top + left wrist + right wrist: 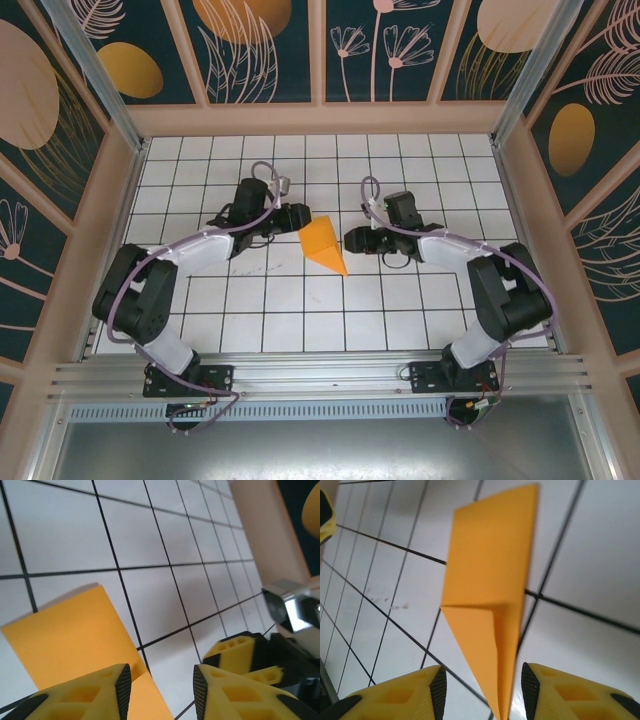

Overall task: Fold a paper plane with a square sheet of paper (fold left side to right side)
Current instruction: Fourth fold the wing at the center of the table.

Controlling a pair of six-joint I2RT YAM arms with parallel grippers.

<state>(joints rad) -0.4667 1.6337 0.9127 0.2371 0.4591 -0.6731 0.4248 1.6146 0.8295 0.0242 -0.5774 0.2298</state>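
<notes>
One bright orange pointed paper plane [322,245] lies on the white tiled table [300,320], just above the middle of the top view. Its long axis slants, with the blunt end upper left and the tip lower right. Two grippers flank it. The left gripper [162,686] stands parted over the blunt end, gripping nothing. The right gripper [483,685] is parted too, and the narrow end lies clear of its yellow fingers [570,695].

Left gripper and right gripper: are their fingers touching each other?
Apart. The top external view shows the left gripper and the right gripper on opposite sides of the paper plane, with orange paper between them.
</notes>
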